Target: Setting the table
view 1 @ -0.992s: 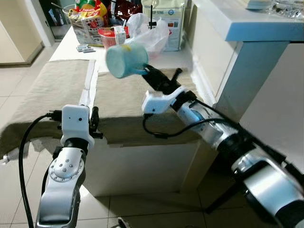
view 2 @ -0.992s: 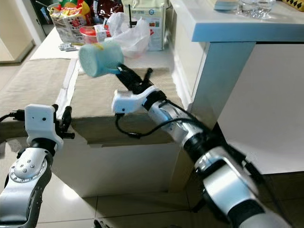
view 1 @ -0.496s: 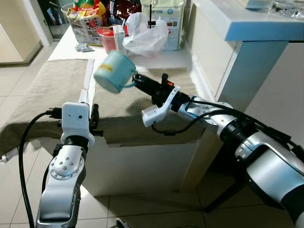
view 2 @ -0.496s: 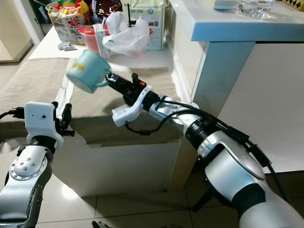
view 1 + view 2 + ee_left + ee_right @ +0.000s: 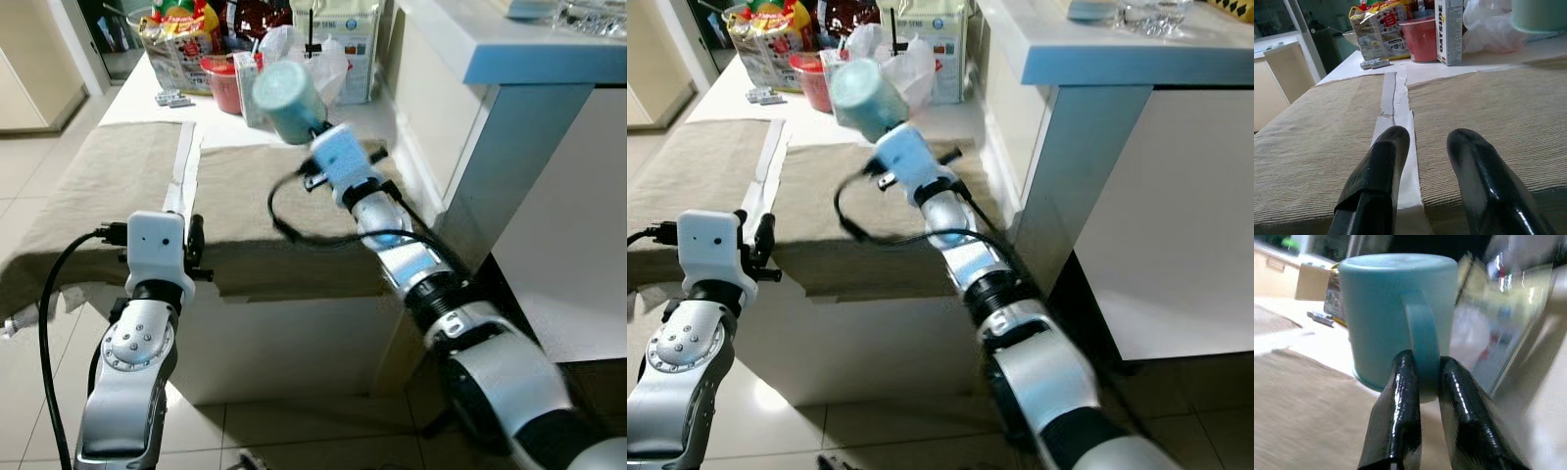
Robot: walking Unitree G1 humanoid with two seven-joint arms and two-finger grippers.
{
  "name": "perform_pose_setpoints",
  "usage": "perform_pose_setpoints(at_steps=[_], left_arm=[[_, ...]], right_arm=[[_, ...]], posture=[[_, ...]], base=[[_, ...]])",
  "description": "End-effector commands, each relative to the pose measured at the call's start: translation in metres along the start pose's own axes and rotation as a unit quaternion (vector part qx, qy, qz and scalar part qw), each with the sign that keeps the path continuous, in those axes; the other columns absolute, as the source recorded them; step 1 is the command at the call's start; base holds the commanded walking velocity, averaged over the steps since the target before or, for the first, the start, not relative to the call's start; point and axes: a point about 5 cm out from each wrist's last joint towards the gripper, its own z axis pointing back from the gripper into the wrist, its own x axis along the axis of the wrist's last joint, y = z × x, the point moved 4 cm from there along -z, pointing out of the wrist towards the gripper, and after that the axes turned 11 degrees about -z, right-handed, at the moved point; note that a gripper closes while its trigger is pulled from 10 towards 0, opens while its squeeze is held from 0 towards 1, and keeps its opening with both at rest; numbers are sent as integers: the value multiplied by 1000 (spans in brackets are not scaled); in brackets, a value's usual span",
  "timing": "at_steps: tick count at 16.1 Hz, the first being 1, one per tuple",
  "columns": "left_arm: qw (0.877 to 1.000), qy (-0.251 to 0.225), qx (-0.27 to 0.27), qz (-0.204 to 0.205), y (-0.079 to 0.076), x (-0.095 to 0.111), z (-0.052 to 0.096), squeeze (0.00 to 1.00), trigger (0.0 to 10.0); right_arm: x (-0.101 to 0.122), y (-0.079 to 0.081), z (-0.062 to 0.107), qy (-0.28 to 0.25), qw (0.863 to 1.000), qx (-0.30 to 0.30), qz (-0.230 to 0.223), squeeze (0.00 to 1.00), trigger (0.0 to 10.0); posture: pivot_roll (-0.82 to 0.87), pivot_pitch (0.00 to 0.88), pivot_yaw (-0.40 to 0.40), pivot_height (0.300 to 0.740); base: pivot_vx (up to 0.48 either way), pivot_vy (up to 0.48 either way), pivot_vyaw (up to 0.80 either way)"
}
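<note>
The right claw (image 5: pixel 1422 382) pinches the handle of a pale teal mug (image 5: pixel 287 98), held in the air above the far end of the table (image 5: pixel 108 176). The mug stands bottom up, its long axis tilted slightly away from the robot. Half a second ago it lay lower and further left. Motion blurs the background behind it. The left claw (image 5: pixel 1422 147) hovers spread over the near placemats.

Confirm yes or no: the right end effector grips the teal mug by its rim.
No: the right end effector pinches the teal mug by its handle, one black finger on either side.
</note>
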Motion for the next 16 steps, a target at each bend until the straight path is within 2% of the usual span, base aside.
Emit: perform_pose_setpoints(at_steps=[1, 2, 3, 4, 5, 7, 8, 9, 10, 11, 13, 14, 15, 16], left_arm=[[1000, 5, 1, -3, 0, -2, -1, 0, 10000], [1000, 5, 1, -3, -1, -2, -1, 0, 10000], [1000, 6, 1, -4, -1, -3, -2, 0, 10000], [1000, 7, 1, -4, -1, -3, -2, 0, 10000], [1000, 6, 1, -4, -2, -2, -2, 0, 10000], [1000, 5, 2, -4, -2, -2, -3, 0, 10000], [1000, 5, 2, -3, -2, -2, -3, 0, 10000], [1000, 5, 2, -3, -2, -2, -3, 0, 10000], [1000, 4, 3, -3, -2, -2, -3, 0, 10000], [1000, 4, 3, -4, -2, -2, -3, 0, 10000], [1000, 3, 3, -4, -2, -1, -3, 0, 10000], [1000, 2, 3, -4, -3, -1, -3, 0, 10000], [1000, 2, 3, -4, -2, 0, -3, 0, 10000], [1000, 2, 3, -5, -2, -1, -2, 0, 10000]], right_arm=[[-2, -2, -2, 20, 995, -5, -93, 0, 0], [-3, -1, -2, 25, 992, -3, -122, 0, 0], [-6, 4, -4, 49, 974, 3, -221, 0, 0], [-8, 7, -4, 63, 961, 5, -269, 0, 0], [-9, 13, -5, 80, 937, 17, -340, 0, 0], [-7, 17, -6, 84, 921, 28, -380, 0, 0], [-5, 16, -8, 92, 895, 23, -435, 0, 0], [-2, 15, -10, 104, 849, 17, -518, 0, 0], [3, 17, -13, 105, 814, 19, -571, 0, 0], [7, 18, -14, 103, 805, 23, -584, 0, 0], [10, 19, -14, 102, 799, 30, -592, 0, 0], [3, 21, -12, 121, 804, 25, -581, 0, 2471], [0, 22, -11, 128, 811, 25, -571, 0, 10000], [-8, 25, -8, 148, 806, 23, -572, 0, 10000]], posture=[[-1, 26, 37, 740], [-1, 26, 37, 740], [-2, 23, 35, 740], [-3, 23, 35, 740], [-5, 24, 33, 740], [-5, 24, 33, 740], [-5, 25, 30, 740], [-4, 25, 30, 740], [-2, 25, 29, 740], [-2, 25, 29, 740], [-1, 26, 28, 740], [0, 27, 26, 740], [1, 28, 26, 740], [1, 29, 25, 740]], base=[[0, 0, 0], [0, 0, 0], [0, 0, 0], [0, 0, 0], [0, 0, 0], [0, 0, 0], [0, 0, 0], [0, 0, 0], [0, 0, 0], [0, 0, 0], [0, 0, 0], [0, 0, 0], [0, 0, 0], [0, 0, 0]])
